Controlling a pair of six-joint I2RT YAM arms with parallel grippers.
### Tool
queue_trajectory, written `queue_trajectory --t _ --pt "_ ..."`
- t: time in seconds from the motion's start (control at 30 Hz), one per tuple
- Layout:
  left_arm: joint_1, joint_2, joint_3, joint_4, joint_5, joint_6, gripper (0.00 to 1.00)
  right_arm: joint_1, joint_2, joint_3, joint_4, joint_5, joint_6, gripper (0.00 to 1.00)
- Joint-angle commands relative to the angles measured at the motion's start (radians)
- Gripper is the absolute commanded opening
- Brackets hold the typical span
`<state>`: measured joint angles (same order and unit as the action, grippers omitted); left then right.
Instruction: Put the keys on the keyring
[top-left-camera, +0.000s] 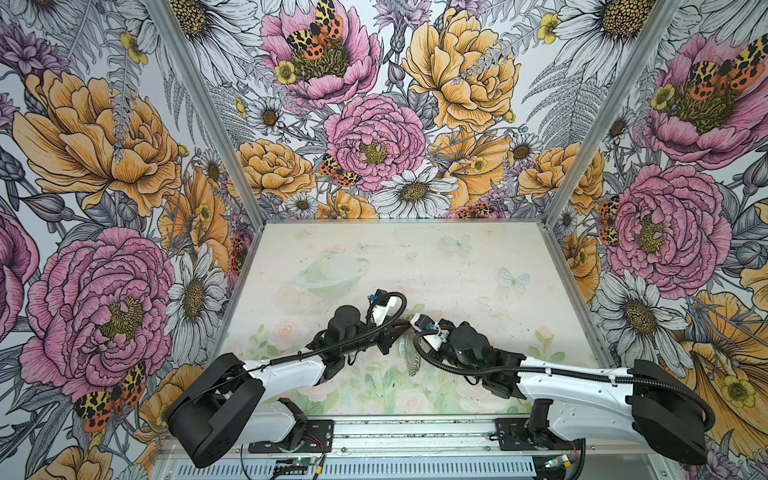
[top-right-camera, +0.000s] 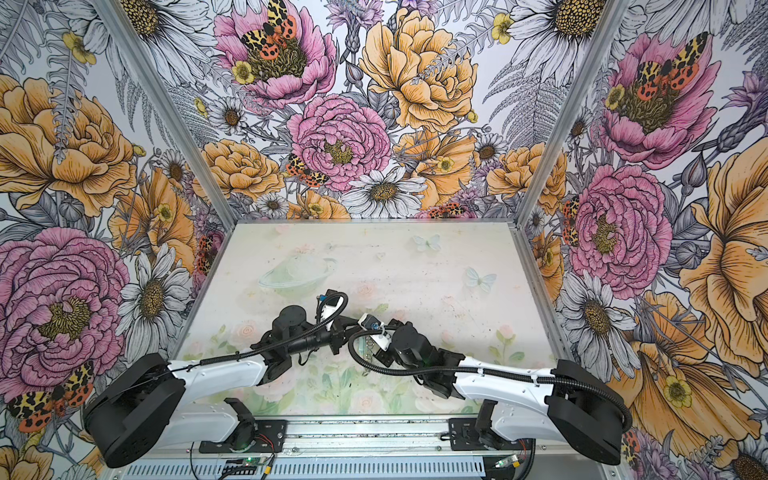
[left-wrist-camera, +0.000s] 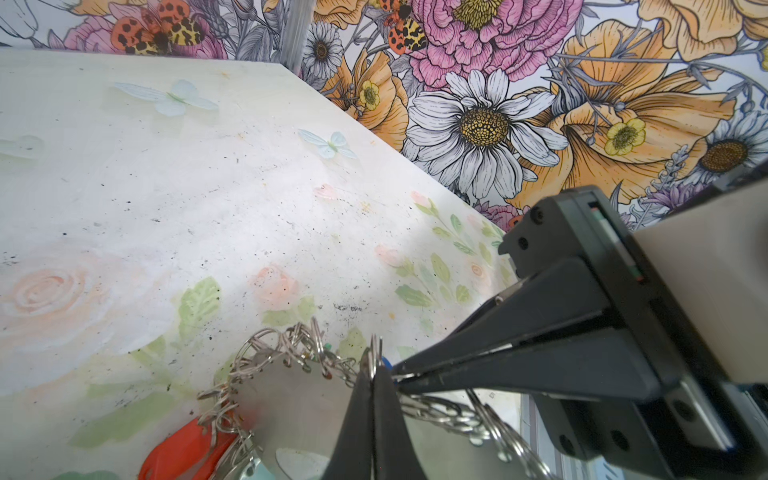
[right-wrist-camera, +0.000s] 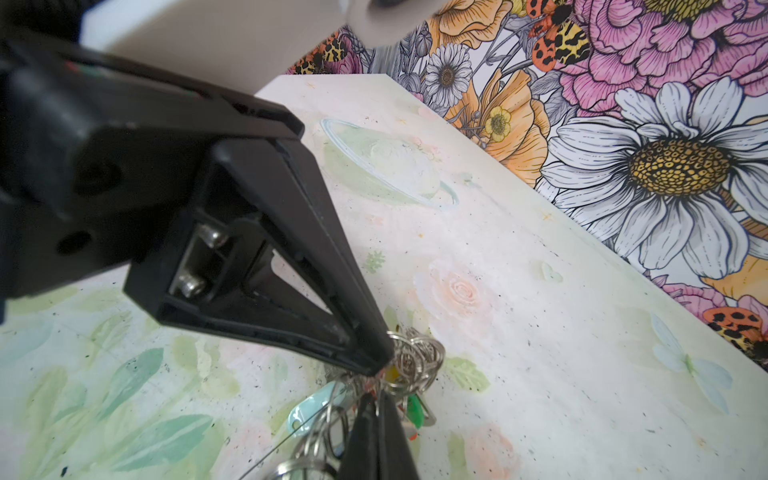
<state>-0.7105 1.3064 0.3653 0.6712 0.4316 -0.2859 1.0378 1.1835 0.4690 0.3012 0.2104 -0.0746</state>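
Left claw (left-wrist-camera: 372, 370): clenched, its black tips pinching a silver wire loop on the rim of the keyring (left-wrist-camera: 299, 399).
Right claw (left-wrist-camera: 397, 372): also clenched. It comes in sideways and its tips meet the left claw's tips at the same spot on the rim. What it pinches, if anything, is lost in the tangle of rings.
Keyring: a flat grey metal plate fringed with silver loops, held between the two claws over the middle front of the desk. In a top view it shows edge-on (top-left-camera: 411, 363), like a short chain hanging just below them. I cannot tell whether its lower edge touches the desk.
Keys (right-wrist-camera: 316, 409): hanging among the loops close under the claws. There is a pale blue tag, a green tag (right-wrist-camera: 415, 409) and a sliver of yellow (right-wrist-camera: 392, 375). A red tag (left-wrist-camera: 187, 444) sits further round the rim.
In the way: from above, the wrist cameras and the right arm's black ribbed hose (top-left-camera: 428, 357) cover the claw tips.
Arms: white and black, the left arm (top-left-camera: 282, 370) and right arm (top-left-camera: 561, 378) reach inward from a metal rail (top-left-camera: 415, 436) along the front.
Desk (top-left-camera: 457, 266): pale and scuffed, speckled with dark marks, printed with faint roses, leaves, butterflies and a ringed planet.
Room: three walls (top-left-camera: 374, 124) papered with large pink, orange and white flowers and spotted moths, joined by metal corner posts.
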Motion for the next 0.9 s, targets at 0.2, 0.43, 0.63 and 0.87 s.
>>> queue_trajectory --t 0.2,0.43,0.63,0.87 --pt "-0.026 0.086 -0.048 0.363 -0.189 -0.067 0.00 0.020 0.008 0.036 0.044 -0.050 0.055 0.00" --pt "-0.027 0.092 -0.071 0.403 -0.113 0.000 0.00 0.006 -0.079 0.031 -0.033 -0.032 0.055 0.13" --pt "0.000 0.125 -0.120 0.526 -0.029 0.021 0.00 -0.004 -0.180 0.025 -0.145 -0.030 0.047 0.32" --pt "0.016 0.218 -0.138 0.696 0.096 0.026 0.00 -0.069 -0.272 0.003 -0.164 -0.070 0.097 0.35"
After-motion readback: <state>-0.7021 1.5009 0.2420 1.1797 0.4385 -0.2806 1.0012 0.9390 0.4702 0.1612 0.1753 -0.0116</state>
